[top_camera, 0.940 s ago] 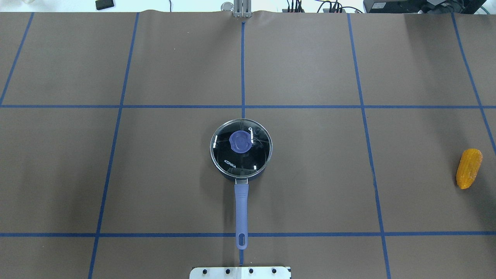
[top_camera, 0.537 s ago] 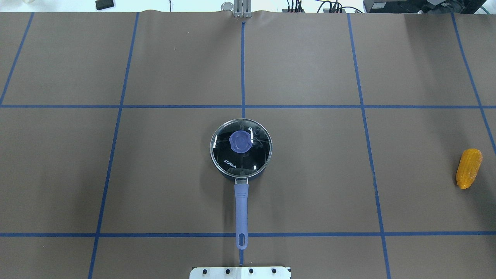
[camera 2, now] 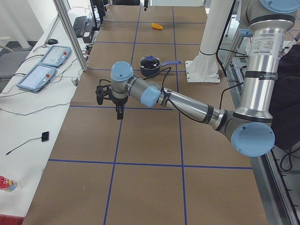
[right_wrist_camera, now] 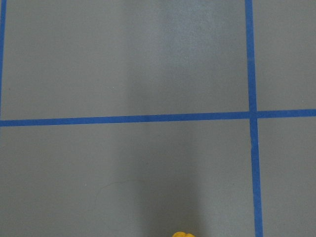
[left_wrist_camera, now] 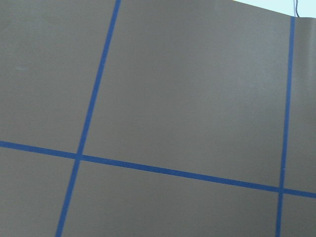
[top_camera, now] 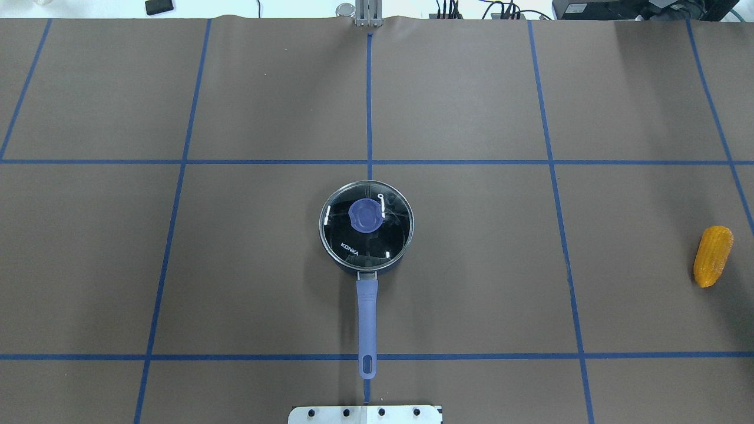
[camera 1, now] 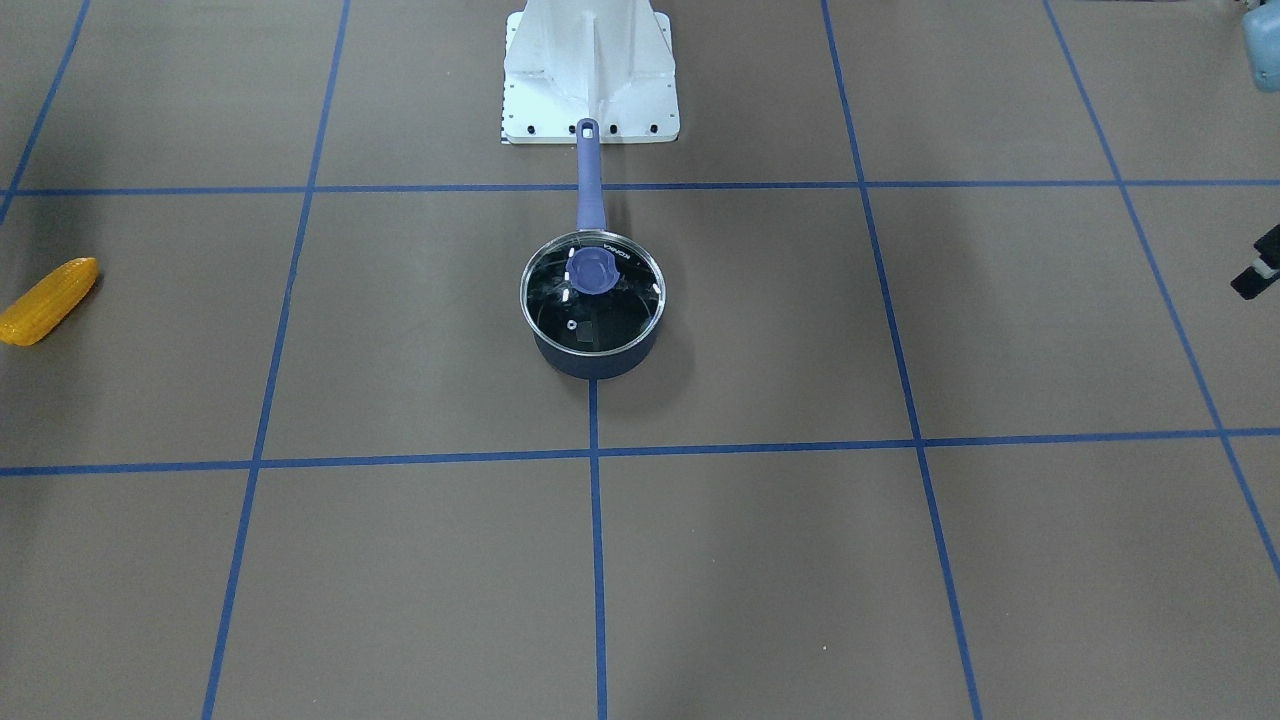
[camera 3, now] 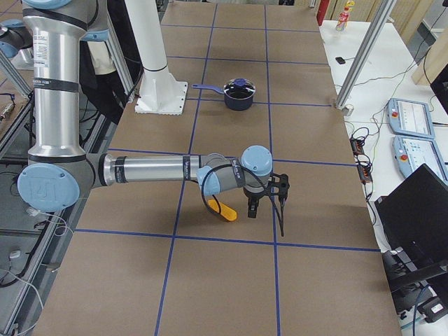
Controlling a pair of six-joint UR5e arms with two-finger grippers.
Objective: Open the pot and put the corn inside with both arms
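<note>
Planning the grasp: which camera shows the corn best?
The overhead exterior view: the corn lies whole and unobstructed, kernel rows visible. The front-facing view also shows it whole, near the edge. Exterior left shows it tiny and far; exterior right, small, tucked under the right arm; the right wrist camera, only a tip; left wrist, nothing.

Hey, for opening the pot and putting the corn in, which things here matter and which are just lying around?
For the job:
pot
glass lid
corn
left arm
right arm

Just lying about:
teach pendant on the side bench
keyboard
small black item past the table's far edge
</note>
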